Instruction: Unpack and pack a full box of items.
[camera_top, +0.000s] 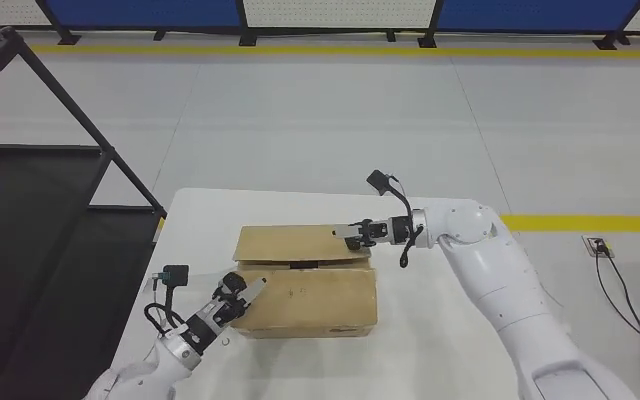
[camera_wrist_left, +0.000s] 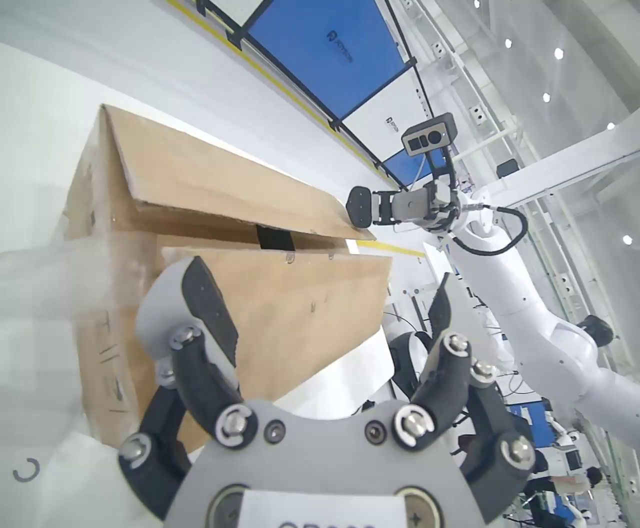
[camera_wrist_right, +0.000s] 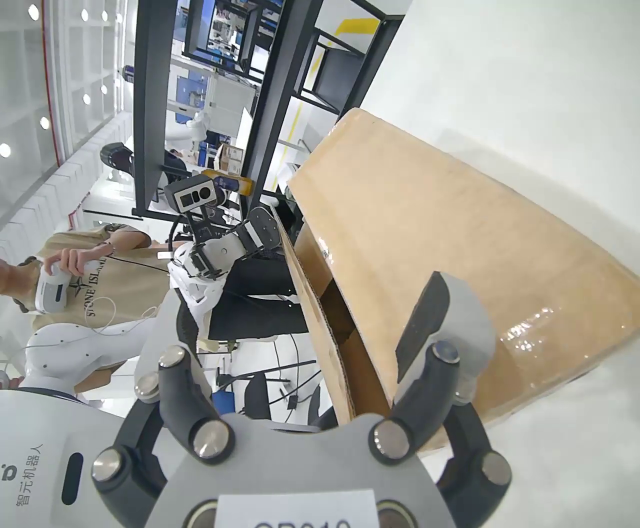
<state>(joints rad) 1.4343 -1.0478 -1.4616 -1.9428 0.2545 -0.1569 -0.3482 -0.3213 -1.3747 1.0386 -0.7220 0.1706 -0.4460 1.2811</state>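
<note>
at box (camera_top: 300, 325) near flap (camera_wrist_left: 300, 310): left claw (camera_top: 250, 288) | far flap (camera_wrist_left: 210, 185): right claw (camera_top: 345, 237)

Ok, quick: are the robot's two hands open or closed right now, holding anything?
Left gripper: open, holding nothing.
Right gripper: open, fingers at the cardboard box flap, not clamped.

A robotics lab or test hall — pale polished floor (camera_top: 300, 110) marked with a yellow line (camera_top: 300, 49), blue-and-white partition panels (camera_top: 140, 12) along its edge, black metal racks (camera_top: 50, 250) beside the white table (camera_top: 290, 210), ceiling spotlights (camera_wrist_left: 558, 52) high overhead.
</note>
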